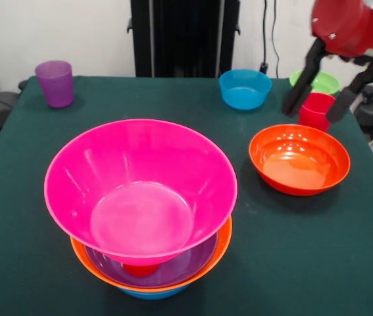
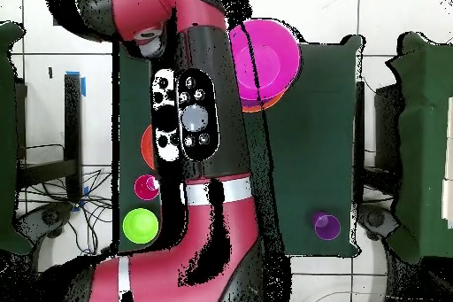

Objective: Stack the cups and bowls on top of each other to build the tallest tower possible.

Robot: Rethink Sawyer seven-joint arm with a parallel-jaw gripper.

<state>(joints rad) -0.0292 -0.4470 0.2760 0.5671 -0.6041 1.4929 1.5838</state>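
Gripper: I see the gripper (image 1: 318, 95) hanging at the right of the front view, its two black fingers (image 1: 302, 82) spread wide, holding nothing.
Contact: the fingers are well above the red cup (image 1: 316, 109); they do not touch it.
Tower: the tower (image 1: 143, 207) sits at the near middle, a pink bowl (image 1: 140, 187) on top, tilted, over a purple bowl (image 1: 173, 268), an orange bowl (image 1: 220, 245) and a blue one (image 1: 152, 293); something red (image 1: 140, 268) shows under the pink bowl.
Loose bowls: red-orange bowl (image 1: 299, 159) just in front of the red cup; blue bowl (image 1: 245, 88) and green bowl (image 1: 318, 81) at the far edge.
Purple cup: the purple cup (image 1: 55, 83) stands far left, upright.
Surface: dark green cloth table (image 1: 15, 197).
Room: white wall (image 1: 74, 33), black pedestal (image 1: 183, 36), cables (image 1: 268, 33); tiled floor (image 2: 53, 50) in the overhead view.
Writing: I can read none.
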